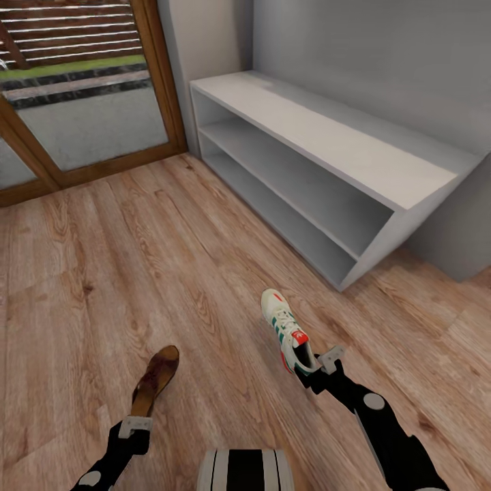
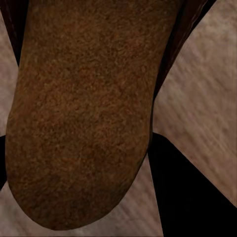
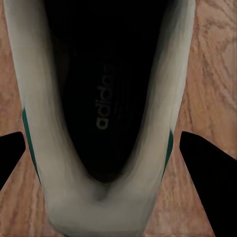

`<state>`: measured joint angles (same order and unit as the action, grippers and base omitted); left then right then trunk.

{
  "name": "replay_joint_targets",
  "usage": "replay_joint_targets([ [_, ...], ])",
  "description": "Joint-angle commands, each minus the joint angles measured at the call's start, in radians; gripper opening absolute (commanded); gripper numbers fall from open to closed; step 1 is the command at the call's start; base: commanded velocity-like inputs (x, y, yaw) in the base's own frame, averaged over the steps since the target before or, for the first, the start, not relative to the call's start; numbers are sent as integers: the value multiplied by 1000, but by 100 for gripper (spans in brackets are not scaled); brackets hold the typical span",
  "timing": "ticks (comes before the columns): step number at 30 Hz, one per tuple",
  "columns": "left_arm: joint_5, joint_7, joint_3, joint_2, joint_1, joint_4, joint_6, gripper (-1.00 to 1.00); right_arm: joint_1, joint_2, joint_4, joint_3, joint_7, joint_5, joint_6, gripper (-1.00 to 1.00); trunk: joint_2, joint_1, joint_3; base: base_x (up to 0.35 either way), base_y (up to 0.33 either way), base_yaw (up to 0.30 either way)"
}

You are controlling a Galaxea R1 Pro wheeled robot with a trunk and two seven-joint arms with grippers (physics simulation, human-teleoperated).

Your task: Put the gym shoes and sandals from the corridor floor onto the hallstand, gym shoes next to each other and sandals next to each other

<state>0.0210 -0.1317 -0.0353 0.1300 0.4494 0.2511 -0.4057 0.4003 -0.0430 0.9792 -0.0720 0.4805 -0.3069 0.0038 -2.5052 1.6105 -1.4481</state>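
Both arms are loaded: one shoe each, both lifted off the wood floor (image 1: 102, 273).

Left tool (image 1: 136, 426) grips a brown sandal (image 1: 155, 380) by its heel end, toe pointing forward and away from the robot. In the left wrist view the sandal's insole (image 2: 84, 113) sits between the dark fingers (image 2: 182, 192), so the tool is closed on it.

Right tool (image 1: 326, 363) holds a white sneaker (image 1: 286, 331) at the heel, toe forward toward the shoe rack (image 1: 354, 146). The right wrist view looks straight into the shoe opening (image 3: 103, 98), with one finger (image 3: 205, 163) on each side of the heel. The jaws look pinched on the heel walls, though the contact itself isn't visible.

My read on the heel grips: they keep the toes leading, so each shoe can slide nose-first onto a shelf without the arm entering the rack.

Rack contents: top board, middle shelf (image 1: 293, 181) and bottom shelf are all bare as far as visible. Nothing is placed yet. Rack is ahead and to the right, well apart from both tools.

Other sneaker and other sandal: can't place them from here. Leave room beside each shoe for its pair.
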Motion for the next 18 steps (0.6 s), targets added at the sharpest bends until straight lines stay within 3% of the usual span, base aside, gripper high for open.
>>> replay_joint_targets([
  [1, -4, -6, 3, 5, 0, -1, -10, -100, 0, 0, -3, -3, 5, -7, 0, -100, 0, -1, 5, 0, 0, 0],
  [5, -70, -6, 3, 17, -11, -4, -48, -100, -1, -2, -33, -6, 3, -8, -4, -100, 1, -2, 27, 0, 0, 0],
  [8, -91, -6, 3, 19, -32, -4, -57, -100, -2, -4, -43, -9, -7, -9, -5, -100, 2, -4, 43, 0, 0, 0],
  [12, -102, -6, 3, 20, -62, -3, -64, -100, -16, -6, -59, -9, -44, -9, -15, -100, 3, -6, 65, 0, 0, 0],
  [18, -109, -4, -2, 21, -83, -8, -122, -100, -65, -4, -147, -9, -137, -7, -132, -100, 4, -8, 98, 0, 0, 0],
])
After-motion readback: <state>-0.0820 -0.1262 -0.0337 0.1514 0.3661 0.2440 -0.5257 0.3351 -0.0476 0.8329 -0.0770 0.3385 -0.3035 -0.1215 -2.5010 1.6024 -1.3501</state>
